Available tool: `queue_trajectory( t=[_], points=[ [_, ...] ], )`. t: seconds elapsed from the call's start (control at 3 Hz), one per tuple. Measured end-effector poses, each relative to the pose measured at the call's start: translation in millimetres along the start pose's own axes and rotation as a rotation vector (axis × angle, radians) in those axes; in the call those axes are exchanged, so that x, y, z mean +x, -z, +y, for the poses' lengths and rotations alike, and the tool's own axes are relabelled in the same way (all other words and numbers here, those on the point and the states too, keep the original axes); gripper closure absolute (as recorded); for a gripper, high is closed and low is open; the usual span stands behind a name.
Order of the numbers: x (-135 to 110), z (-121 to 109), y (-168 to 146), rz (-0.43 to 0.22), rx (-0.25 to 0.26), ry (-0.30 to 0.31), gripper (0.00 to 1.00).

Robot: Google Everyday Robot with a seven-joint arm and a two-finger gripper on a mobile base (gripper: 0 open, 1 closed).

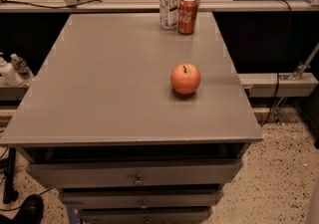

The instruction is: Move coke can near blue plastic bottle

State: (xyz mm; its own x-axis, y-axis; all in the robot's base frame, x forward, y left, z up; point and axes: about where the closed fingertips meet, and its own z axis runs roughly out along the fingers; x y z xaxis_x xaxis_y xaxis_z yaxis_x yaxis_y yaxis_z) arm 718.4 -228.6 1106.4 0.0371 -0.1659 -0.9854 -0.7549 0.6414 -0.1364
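The red coke can [187, 14] stands upright at the far edge of the grey table [109, 83], right of centre. The blue plastic bottle [169, 0], clear with a white cap and white label, stands upright just left of the can, almost touching it. My gripper is out of the camera view.
A red-orange apple [185, 78] sits on the table's right half, nearer the front. Small bottles [10, 71] stand on a low shelf off the table's left side. Drawers [137, 178] run below the table front. A rail and cables are at the right.
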Motion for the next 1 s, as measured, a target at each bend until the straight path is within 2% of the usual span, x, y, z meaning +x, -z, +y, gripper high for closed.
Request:
queue_trajectory(
  t=[0.33, 0.67, 1.0],
  points=[
    [-53, 26, 38, -0.016, 0.003, 0.090, 0.00],
    [-93, 52, 66, -0.031, 0.008, 0.178, 0.00],
    [-99, 55, 69, -0.034, 0.009, 0.189, 0.00]
  ],
)
